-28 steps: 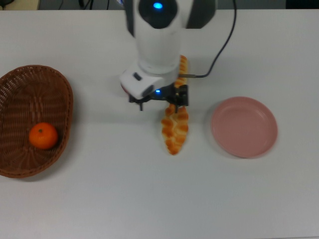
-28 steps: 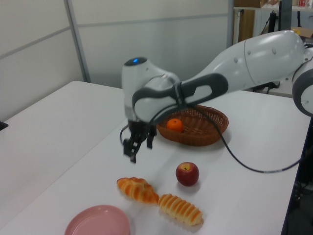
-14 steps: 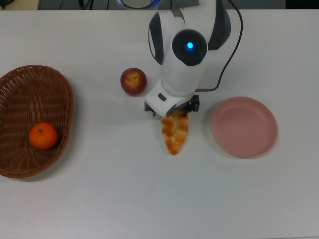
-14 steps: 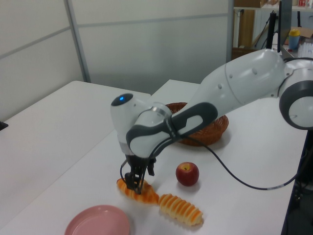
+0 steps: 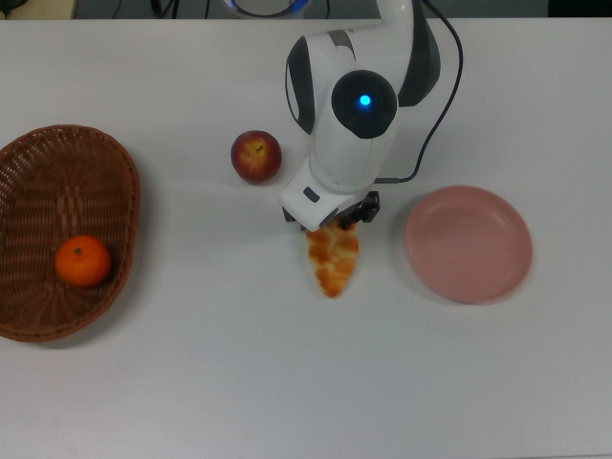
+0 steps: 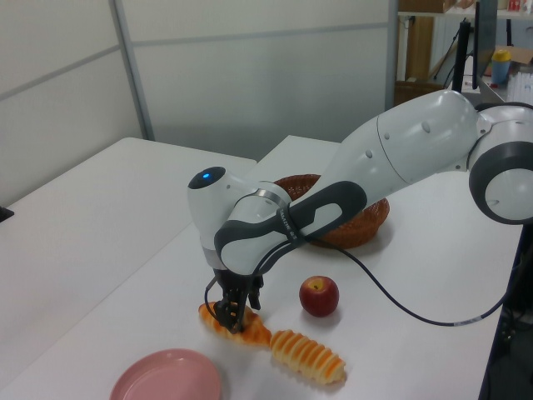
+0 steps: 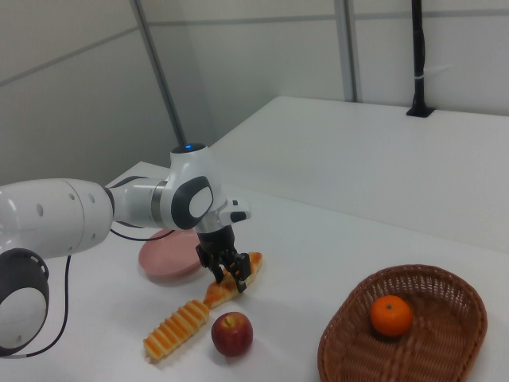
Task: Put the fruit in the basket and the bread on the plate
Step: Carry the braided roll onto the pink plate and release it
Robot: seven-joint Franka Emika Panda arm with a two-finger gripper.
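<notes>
A braided bread loaf (image 5: 332, 263) lies mid-table, its far end under my gripper (image 5: 336, 227). The gripper (image 6: 233, 314) is down on it, open, one finger on each side (image 7: 229, 275). The ridged bread roll (image 6: 306, 357) lies just beyond the loaf, hidden by the arm in the top view. A red-yellow apple (image 5: 255, 156) stands on the table near the arm. The mandarin (image 5: 83, 261) sits inside the wicker basket (image 5: 57, 163) at the top view's left. The pink plate (image 5: 468, 243) at the top view's right holds nothing.
My arm's black cable (image 5: 435, 115) trails over the table behind the gripper. The arm hides part of the basket (image 6: 371, 218) in the left view. Bare white tabletop surrounds the objects.
One second ago the gripper hung above the table beside the apple. It swung over the braided loaf and came down onto it, sinking slightly lower in the last half second.
</notes>
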